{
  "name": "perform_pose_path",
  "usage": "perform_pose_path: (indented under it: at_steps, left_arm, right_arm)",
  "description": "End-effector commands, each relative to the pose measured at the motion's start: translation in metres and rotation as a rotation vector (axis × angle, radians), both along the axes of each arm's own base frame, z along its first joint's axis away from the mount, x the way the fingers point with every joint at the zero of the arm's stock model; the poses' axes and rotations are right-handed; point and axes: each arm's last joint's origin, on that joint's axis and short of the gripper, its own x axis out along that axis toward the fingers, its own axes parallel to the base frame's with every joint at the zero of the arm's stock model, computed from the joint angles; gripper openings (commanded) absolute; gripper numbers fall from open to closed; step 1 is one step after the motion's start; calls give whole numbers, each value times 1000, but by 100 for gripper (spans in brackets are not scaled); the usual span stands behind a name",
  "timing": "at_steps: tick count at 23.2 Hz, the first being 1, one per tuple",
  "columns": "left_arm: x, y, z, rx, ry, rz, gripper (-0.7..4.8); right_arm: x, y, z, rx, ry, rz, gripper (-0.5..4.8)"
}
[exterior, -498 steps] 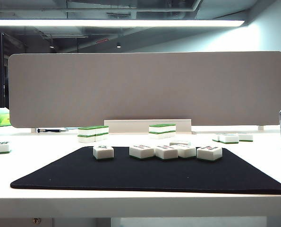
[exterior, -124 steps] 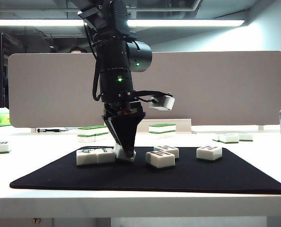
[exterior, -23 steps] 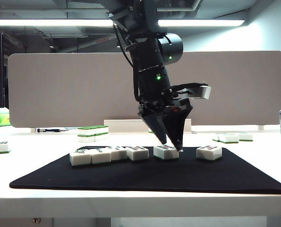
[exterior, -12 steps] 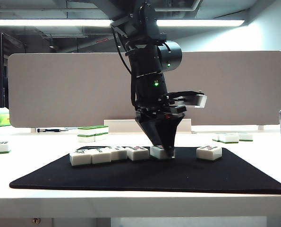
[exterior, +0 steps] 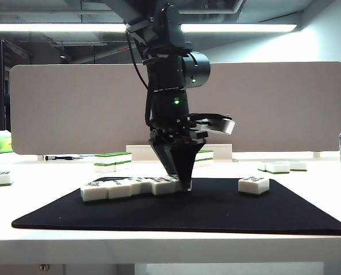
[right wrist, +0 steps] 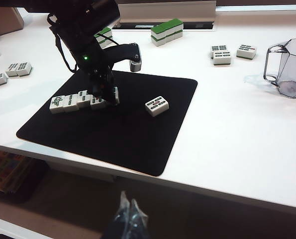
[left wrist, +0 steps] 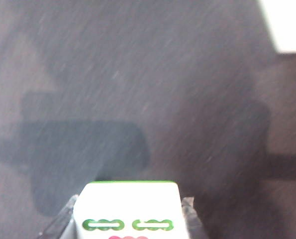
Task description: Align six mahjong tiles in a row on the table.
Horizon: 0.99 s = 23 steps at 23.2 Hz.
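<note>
White desk, grey divider panel [exterior: 176, 106] behind, and a black mat [exterior: 216, 212] on the table [exterior: 308, 240] carry the work; four tiles [exterior: 124, 188] stand joined in a row on the mat's left half, and your left gripper [exterior: 184, 182] has pinched a fifth tile [left wrist: 126, 209] between its fingers [left wrist: 190, 219], jaws half closed on its sides; you can see it clamped in the left wrist view. Slide it flush against the row's right end, keep its long edge square to the others, and let go only once it sits flat; the sixth tile [exterior: 254, 184] lies well apart to the right, yours to fetch next, I judge. Your left arm hangs near vertical, fingers pointing straight down at the mat; the right gripper [right wrist: 128, 216] waits off the table's front edge with jaws together, holding nothing.
</note>
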Motion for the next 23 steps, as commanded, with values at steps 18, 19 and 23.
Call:
perform_pose_path:
  at_steps: [18, 19, 23]
  left_arm:
    - [-18, -56, 36, -343, 25, 31, 309]
    - [-22, -61, 35, -347, 21, 17, 309]
    - [-32, -79, 16, -272, -20, 10, 309]
  right_arm:
    - [-3, 0, 0, -4, -28, -2, -1]
    - [-3, 0, 0, -4, -28, -2, -1]
    - [-3, 0, 0, -4, -28, -2, -1]
